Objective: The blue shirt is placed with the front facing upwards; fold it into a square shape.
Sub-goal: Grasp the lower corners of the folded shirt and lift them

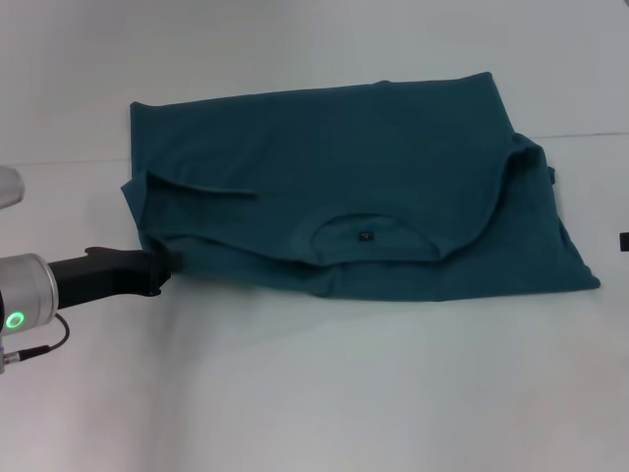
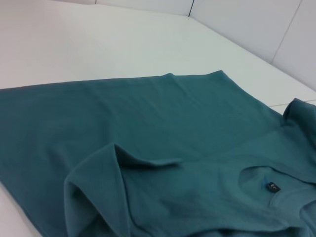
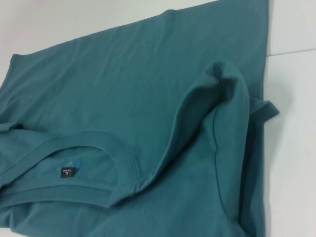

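Note:
The blue shirt lies spread across the white table, its round neckline and small dark label toward the near edge. Both sleeves are turned in over the body, one on the left and one bunched on the right. My left gripper is low over the table at the shirt's near left corner, its black tip touching the cloth edge. The left wrist view shows the folded-in sleeve and the label. In the right wrist view I see the neckline and the raised sleeve fold.
The white table extends bare toward me and behind the shirt. A small dark sliver pokes in at the right edge of the head view; what it is cannot be made out.

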Motion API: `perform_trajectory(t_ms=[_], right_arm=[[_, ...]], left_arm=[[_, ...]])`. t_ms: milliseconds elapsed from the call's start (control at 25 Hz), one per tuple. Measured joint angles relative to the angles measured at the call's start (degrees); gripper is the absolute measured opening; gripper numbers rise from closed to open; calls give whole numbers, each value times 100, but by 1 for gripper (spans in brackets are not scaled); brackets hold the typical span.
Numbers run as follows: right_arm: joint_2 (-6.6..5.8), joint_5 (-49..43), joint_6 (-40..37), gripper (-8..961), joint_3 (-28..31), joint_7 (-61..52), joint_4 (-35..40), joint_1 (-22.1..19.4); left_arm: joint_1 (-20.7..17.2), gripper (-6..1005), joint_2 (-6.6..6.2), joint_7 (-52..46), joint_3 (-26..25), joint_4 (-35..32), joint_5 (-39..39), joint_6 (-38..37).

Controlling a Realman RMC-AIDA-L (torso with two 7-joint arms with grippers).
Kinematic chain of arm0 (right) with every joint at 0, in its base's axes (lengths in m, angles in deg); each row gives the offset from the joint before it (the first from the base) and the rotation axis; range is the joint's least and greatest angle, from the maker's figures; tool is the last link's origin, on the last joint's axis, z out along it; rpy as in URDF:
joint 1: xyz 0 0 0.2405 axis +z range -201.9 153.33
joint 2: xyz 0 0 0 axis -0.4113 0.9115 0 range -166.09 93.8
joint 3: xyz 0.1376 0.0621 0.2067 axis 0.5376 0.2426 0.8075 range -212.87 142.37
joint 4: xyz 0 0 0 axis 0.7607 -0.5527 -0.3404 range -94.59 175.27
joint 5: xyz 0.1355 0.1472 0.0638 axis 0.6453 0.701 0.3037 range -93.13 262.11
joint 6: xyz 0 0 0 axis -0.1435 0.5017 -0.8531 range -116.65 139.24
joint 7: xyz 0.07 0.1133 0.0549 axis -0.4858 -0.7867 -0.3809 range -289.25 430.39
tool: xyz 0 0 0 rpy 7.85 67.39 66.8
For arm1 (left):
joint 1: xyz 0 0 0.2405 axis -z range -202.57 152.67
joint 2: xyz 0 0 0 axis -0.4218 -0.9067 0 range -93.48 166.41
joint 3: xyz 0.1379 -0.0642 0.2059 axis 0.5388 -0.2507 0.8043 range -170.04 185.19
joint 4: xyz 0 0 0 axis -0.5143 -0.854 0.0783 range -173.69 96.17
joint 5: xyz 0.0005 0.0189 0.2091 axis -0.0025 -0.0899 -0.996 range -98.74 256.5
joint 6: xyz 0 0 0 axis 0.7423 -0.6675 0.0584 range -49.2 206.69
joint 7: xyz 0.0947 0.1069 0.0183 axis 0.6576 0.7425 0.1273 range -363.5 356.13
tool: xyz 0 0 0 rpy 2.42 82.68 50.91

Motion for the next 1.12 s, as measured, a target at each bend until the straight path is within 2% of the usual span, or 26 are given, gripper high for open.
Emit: perform_trajectory(t_ms=[320, 560, 760, 920, 1120], right_arm=[[-12, -129, 8, 74, -99, 28, -63, 10], [296, -539, 499, 89, -202, 104, -74, 172], [497, -642, 932, 101, -337, 108, -137, 306], [565, -718, 1118, 283, -422, 42, -224, 364], [565, -756, 1328, 491, -424, -33, -357, 379]], left_arm=[[-62, 19, 6, -24, -17, -105, 0, -81], [-47, 19, -2, -99, -23, -109, -1, -110], [-44, 20, -6, -104, -29, -145, -1, -149], [-48, 20, -6, -106, -29, -147, -3, -151], [-41, 20, -9, -108, -28, -147, -6, -151]])
